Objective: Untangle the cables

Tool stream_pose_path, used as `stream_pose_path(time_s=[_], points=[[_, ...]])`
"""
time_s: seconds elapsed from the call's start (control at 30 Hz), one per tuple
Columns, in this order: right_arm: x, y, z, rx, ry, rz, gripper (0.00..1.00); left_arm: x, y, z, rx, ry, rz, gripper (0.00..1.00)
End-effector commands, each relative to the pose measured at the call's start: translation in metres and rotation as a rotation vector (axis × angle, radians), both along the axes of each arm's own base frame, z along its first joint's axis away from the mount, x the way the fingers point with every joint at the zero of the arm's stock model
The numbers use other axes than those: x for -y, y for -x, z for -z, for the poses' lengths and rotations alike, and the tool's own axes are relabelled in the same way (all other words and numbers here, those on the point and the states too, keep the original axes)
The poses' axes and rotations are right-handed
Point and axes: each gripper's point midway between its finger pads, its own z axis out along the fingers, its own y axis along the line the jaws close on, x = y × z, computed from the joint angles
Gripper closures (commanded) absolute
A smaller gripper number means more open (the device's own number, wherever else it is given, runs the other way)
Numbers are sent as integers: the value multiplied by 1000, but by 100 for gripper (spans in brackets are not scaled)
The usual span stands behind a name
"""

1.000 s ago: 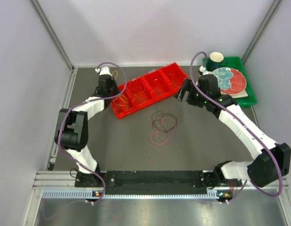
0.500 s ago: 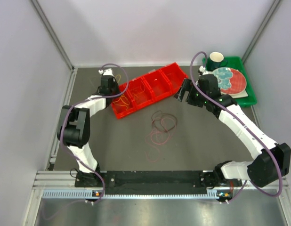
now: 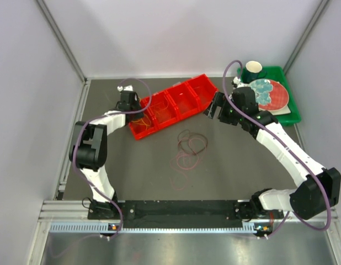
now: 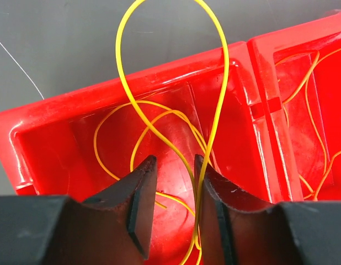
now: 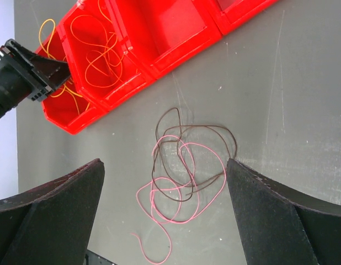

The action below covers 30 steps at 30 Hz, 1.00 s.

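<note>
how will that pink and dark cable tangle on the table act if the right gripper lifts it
The tangle is probably floppy and light: its thin strands lie in loose flat curves. Its pink and dark loops overlap, so they would likely rise together. The open right gripper may struggle to pinch such thin strands.
</note>
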Motion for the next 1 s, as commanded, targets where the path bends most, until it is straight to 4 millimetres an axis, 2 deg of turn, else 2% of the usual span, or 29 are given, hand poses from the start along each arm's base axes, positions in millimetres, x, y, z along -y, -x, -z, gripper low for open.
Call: stream_pose_path(time_s=[0.0,0.2,0.33,0.47,0.57,0.6,0.7,0.83,0.93,0.97], points=[[-3,-7,-25,72,-41,-1,9,-4,-10,-53,100,2,-20,61],[-2,-12,-18,68,-16,3,9,-2,-4,-84,139,24,-13,61],[-1,-15,-8,50,2,4,9,-3,3,-94,147,25,-18,60],[-2,-17,1,35,9,2,9,-9,8,-105,162,7,-38,55],[-1,-17,15,11,28,3,10,-12,12,-126,204,0,-50,50],[0,-17,23,-2,43,3,10,-15,14,-139,235,-17,-55,48],[1,-16,37,-28,59,5,10,-8,19,-158,270,-64,-44,47],[-4,-13,51,-46,84,-7,10,7,25,-165,279,-61,-5,47],[-8,-9,61,-60,95,-19,10,18,31,-159,264,-49,18,48],[-9,-8,65,-69,102,-22,10,14,32,-154,254,-66,4,48]])
